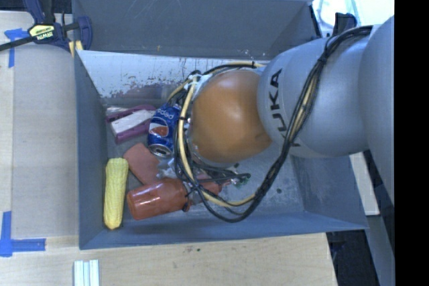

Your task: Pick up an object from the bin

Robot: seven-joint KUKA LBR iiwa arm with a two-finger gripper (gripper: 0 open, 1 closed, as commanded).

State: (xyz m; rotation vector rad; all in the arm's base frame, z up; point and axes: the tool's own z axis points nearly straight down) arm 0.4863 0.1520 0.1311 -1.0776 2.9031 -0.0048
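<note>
Camera view from above showed us the arm (335,104) reaching in from the right, its orange cover (224,117) low over the middle of the grey bin (201,30). Nearest below it lay a red-brown cylinder (155,199), on its side by the front wall. Its long axis ran left to right, and its right end pointed at the dark parts under the cover. We saw the gripper (204,185) only as those dark parts, and could not tell how far open it was or whether it held anything. Just left of the cover a blue can (164,129) read "pepsi", its top tilted toward the front-left. A yellow corn cob (115,192) lay front to back at the left. On the arm we read "UKA".
</note>
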